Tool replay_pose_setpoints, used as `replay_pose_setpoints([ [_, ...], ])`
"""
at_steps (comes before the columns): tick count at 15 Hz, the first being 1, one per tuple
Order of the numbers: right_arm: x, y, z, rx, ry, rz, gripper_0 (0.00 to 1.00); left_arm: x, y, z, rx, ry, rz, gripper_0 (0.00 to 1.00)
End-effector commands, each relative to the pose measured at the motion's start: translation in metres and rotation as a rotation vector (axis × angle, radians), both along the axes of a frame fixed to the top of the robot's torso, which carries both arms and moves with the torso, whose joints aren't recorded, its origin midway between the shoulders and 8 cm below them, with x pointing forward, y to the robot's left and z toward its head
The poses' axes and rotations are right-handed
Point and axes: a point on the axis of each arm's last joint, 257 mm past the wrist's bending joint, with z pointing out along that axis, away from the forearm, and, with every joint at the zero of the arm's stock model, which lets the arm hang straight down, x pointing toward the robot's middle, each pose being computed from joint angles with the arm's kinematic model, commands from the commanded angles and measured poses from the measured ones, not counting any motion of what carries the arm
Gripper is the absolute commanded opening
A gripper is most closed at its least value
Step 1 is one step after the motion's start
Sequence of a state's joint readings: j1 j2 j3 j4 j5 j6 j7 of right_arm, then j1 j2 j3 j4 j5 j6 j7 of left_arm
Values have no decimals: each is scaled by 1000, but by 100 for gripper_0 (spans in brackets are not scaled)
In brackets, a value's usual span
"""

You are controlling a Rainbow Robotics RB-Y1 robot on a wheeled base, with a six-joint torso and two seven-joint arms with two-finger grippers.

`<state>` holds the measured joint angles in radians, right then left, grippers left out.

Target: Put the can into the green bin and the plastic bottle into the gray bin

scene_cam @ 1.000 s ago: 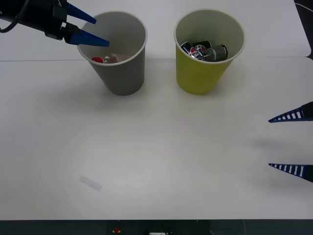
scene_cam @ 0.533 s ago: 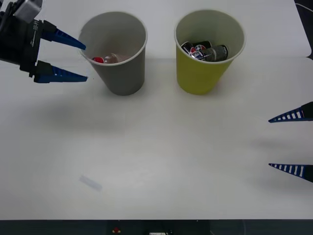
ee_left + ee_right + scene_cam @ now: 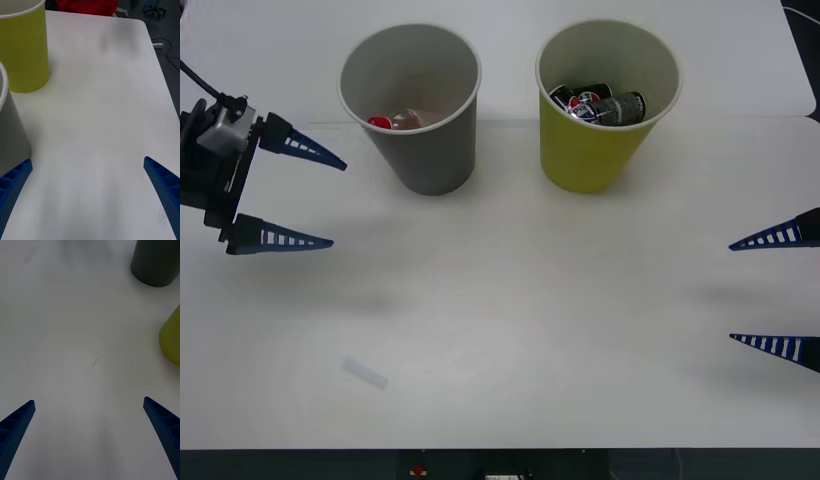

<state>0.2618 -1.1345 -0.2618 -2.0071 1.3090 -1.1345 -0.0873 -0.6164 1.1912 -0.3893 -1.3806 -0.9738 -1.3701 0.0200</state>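
The gray bin (image 3: 420, 140) stands at the back left of the table with the plastic bottle (image 3: 405, 120) lying inside, red cap showing. To its right the green bin (image 3: 595, 140) holds dark cans (image 3: 600, 104). My left gripper (image 3: 335, 200) hangs open and empty to the left of the gray bin, a short way off it. At the table's right edge my right gripper (image 3: 730, 292) is open and empty. The gray bin (image 3: 155, 262) and the green bin (image 3: 170, 338) edge the right wrist view. In the left wrist view the green bin (image 3: 23, 48) stands beyond the gray bin (image 3: 11, 131).
A small pale scrap (image 3: 365, 373) lies on the white table (image 3: 520, 300) near the front left. The table's right edge (image 3: 161, 67) drops to a dark floor with cables.
My left gripper has drawn back from over the gray bin's rim, moving left and toward the front, still open. The bottle stays in the gray bin. The right arm has not moved.
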Motion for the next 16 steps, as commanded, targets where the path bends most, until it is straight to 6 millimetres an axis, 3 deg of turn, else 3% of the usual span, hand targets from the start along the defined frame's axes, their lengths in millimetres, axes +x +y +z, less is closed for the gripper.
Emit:
replay_pose_setpoints([
  [1,0,0,0,0,0,0,100,-17,11,-12,22,31,-34,100],
  [5,0,0,0,0,0,0,100,-39,25,-35,8,61,-46,100],
  [16,0,0,0,0,0,0,100,-77,41,-54,-36,-40,6,100],
])
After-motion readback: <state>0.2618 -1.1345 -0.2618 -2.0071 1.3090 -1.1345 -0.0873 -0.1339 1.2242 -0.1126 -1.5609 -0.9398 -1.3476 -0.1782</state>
